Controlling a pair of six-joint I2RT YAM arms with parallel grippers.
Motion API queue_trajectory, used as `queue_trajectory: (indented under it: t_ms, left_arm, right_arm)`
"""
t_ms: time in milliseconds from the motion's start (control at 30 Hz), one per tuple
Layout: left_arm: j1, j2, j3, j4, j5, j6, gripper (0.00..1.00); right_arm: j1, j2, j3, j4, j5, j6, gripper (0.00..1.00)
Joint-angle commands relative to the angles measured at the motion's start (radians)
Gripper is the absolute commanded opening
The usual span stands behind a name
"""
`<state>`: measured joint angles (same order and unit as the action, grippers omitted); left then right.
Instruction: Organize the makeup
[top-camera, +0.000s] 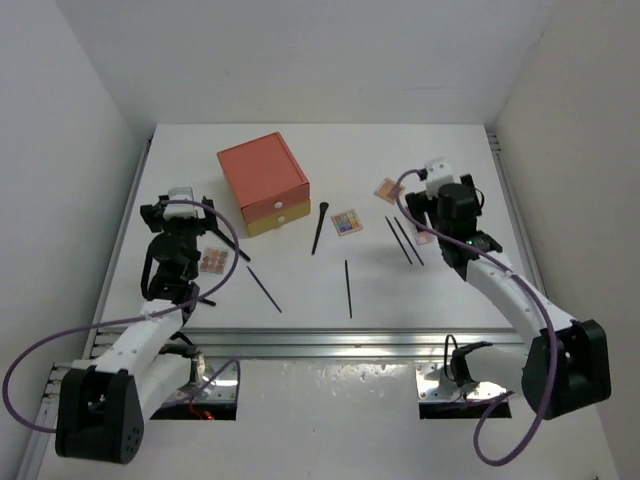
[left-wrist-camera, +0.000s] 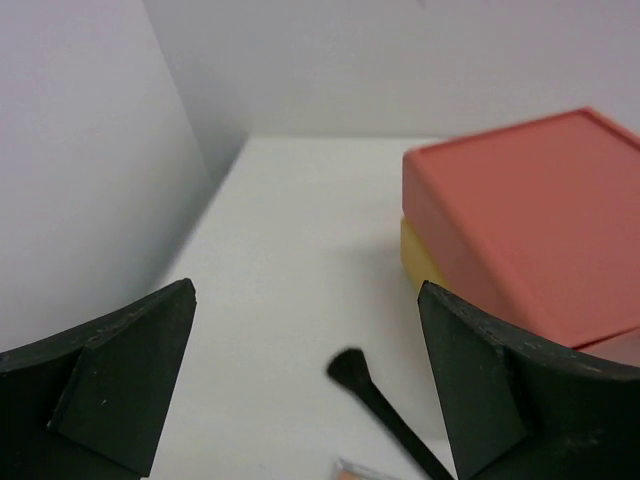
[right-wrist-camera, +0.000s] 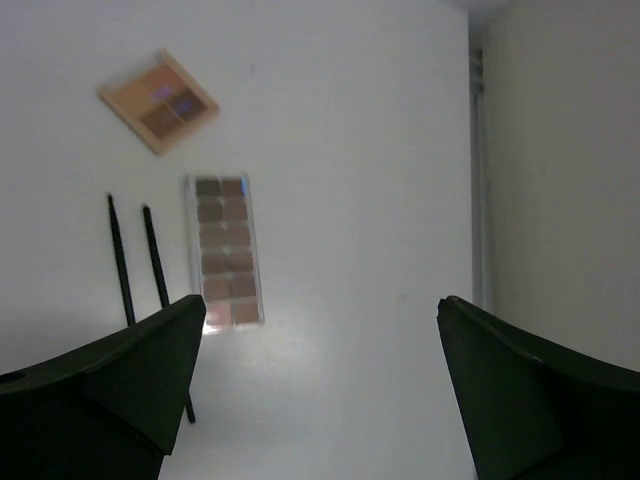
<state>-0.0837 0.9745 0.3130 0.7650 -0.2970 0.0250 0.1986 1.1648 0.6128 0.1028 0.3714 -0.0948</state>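
Observation:
The makeup lies scattered on the white table. A flared black brush (top-camera: 319, 228) and a multicoloured palette (top-camera: 346, 221) lie near the middle. Thin black sticks (top-camera: 348, 288) (top-camera: 264, 287) lie nearer the front. My left gripper (top-camera: 180, 222) (left-wrist-camera: 307, 290) hangs open above a pink-brown palette (top-camera: 212, 262) and a black brush (left-wrist-camera: 372, 395), holding nothing. My right gripper (top-camera: 440, 200) (right-wrist-camera: 322, 302) is open and empty over bare table, with a long brown-pink palette (right-wrist-camera: 224, 250), two sticks (right-wrist-camera: 138, 262) and an orange palette (right-wrist-camera: 158, 100) to its left.
An orange-red box (top-camera: 262, 172) (left-wrist-camera: 530, 225) with a yellow drawer (top-camera: 278, 215) stands at the back left of centre. White walls close in the table on three sides. A metal rail (top-camera: 350, 343) runs along the near edge.

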Motion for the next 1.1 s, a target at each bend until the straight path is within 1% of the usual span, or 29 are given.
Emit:
queue_trajectory:
  t_ms: [0, 33, 67, 100, 133, 167, 200, 233, 267, 300, 333, 367, 400, 433, 467, 500, 533, 567, 600, 633, 667, 700, 767, 833, 867, 900, 967, 1033, 1067]
  left_arm:
    - [-0.037, -0.088, 0.09, -0.27, -0.013, 0.185, 1.0]
    - [-0.05, -0.077, 0.119, -0.306, 0.027, 0.238, 1.0]
    - [-0.05, -0.057, 0.208, -0.35, 0.039, 0.239, 1.0]
    - [-0.06, -0.028, 0.274, -0.486, 0.061, 0.239, 1.0]
    - [-0.06, 0.008, 0.349, -0.574, 0.105, 0.216, 1.0]
    - [-0.06, 0.098, 0.52, -0.671, 0.146, 0.201, 1.0]
    - [-0.06, 0.146, 0.608, -0.858, 0.197, 0.201, 1.0]
    - [-0.06, 0.194, 0.692, -0.953, 0.253, 0.216, 1.0]
    - [-0.06, 0.234, 0.771, -1.034, 0.357, 0.216, 1.0]
    - [-0.07, 0.294, 0.887, -1.1, 0.39, 0.216, 1.0]
    - [-0.07, 0.312, 0.926, -1.172, 0.413, 0.204, 1.0]
    - [-0.07, 0.328, 0.958, -1.194, 0.441, 0.172, 1.0]
    - [-0.07, 0.357, 1.007, -1.225, 0.452, 0.162, 1.0]
    - [-0.07, 0.377, 1.029, -1.237, 0.461, 0.148, 1.0]
    - [-0.07, 0.398, 1.052, -1.251, 0.461, 0.139, 0.98]
    - [-0.07, 0.424, 1.099, -1.267, 0.461, 0.129, 0.96]
    - [-0.07, 0.484, 1.126, -1.308, 0.461, 0.128, 0.94]
    - [-0.061, 0.516, 1.153, -1.329, 0.487, 0.112, 0.86]
    - [-0.047, 0.548, 1.205, -1.349, 0.513, 0.101, 0.81]
    - [-0.038, 0.579, 1.228, -1.384, 0.536, 0.101, 0.77]
    - [-0.037, 0.628, 1.247, -1.385, 0.55, 0.081, 0.71]
    - [-0.027, 0.648, 1.273, -1.394, 0.55, 0.081, 0.69]
    - [-0.027, 0.682, 1.293, -1.385, 0.501, 0.081, 0.68]
    - [-0.065, 0.708, 1.304, -1.35, 0.434, 0.093, 0.67]
    - [-0.065, 0.722, 1.304, -1.331, 0.434, 0.082, 0.67]
    - [-0.065, 0.733, 1.29, -1.295, 0.449, 0.064, 0.67]
    - [-0.054, 0.756, 1.29, -1.285, 0.472, 0.009, 0.67]
    - [-0.027, 0.779, 1.29, -1.271, 0.481, -0.023, 0.66]
    - [-0.016, 0.788, 1.29, -1.244, 0.481, -0.039, 0.66]
  right_arm:
    - [0.109, 0.044, 0.232, -0.26, 0.1, -0.291, 1.0]
    - [0.143, 0.115, 0.325, -0.325, 0.109, -0.36, 1.0]
    - [0.154, 0.139, 0.372, -0.35, 0.142, -0.37, 1.0]
    - [0.18, 0.163, 0.504, -0.38, 0.215, -0.277, 1.0]
    - [0.202, 0.209, 0.548, -0.406, 0.259, -0.22, 1.0]
    - [0.202, 0.252, 0.605, -0.457, 0.227, -0.168, 1.0]
    - [0.187, 0.289, 0.713, -0.623, 0.154, -0.119, 1.0]
    - [0.173, 0.305, 0.793, -0.652, -0.126, -0.03, 1.0]
    - [0.173, 0.332, 0.818, -0.667, -0.202, -0.01, 0.97]
    - [0.179, 0.343, 0.838, -0.654, -0.256, 0.035, 0.94]
    - [0.2, 0.358, 0.832, -0.605, -0.361, 0.076, 0.84]
    - [0.214, 0.363, 0.808, -0.528, -0.364, 0.082, 0.8]
    - [0.258, 0.372, 0.786, -0.447, -0.368, 0.177, 0.78]
    - [0.275, 0.377, 0.757, -0.37, -0.367, 0.223, 0.76]
    - [0.291, 0.381, 0.739, -0.338, -0.355, 0.259, 0.74]
    - [0.344, 0.404, 0.734, -0.31, -0.348, 0.279, 0.74]
    - [0.36, 0.418, 0.752, -0.276, -0.339, 0.32, 0.74]
    - [0.372, 0.459, 0.765, -0.27, -0.325, 0.335, 0.74]
    - [0.413, 0.475, 0.774, -0.267, -0.321, 0.348, 0.74]
    - [0.429, 0.502, 0.8, -0.256, -0.296, 0.362, 0.73]
    - [0.441, 0.527, 0.8, -0.246, -0.286, 0.363, 0.71]
    - [0.485, 0.536, 0.798, -0.208, -0.278, 0.363, 0.71]
    - [0.533, 0.576, 0.786, -0.149, -0.244, 0.348, 0.71]
    - [0.547, 0.636, 0.818, -0.135, -0.229, 0.36, 0.71]
    - [0.561, 0.68, 0.843, -0.137, -0.218, 0.368, 0.71]
    - [0.568, 0.694, 0.864, -0.141, -0.224, 0.407, 0.69]
    - [0.576, 0.719, 0.892, -0.137, -0.238, 0.432, 0.67]
    - [0.582, 0.774, 0.91, -0.13, -0.244, 0.434, 0.67]
    - [0.597, 0.798, 0.944, -0.115, -0.241, 0.405, 0.67]
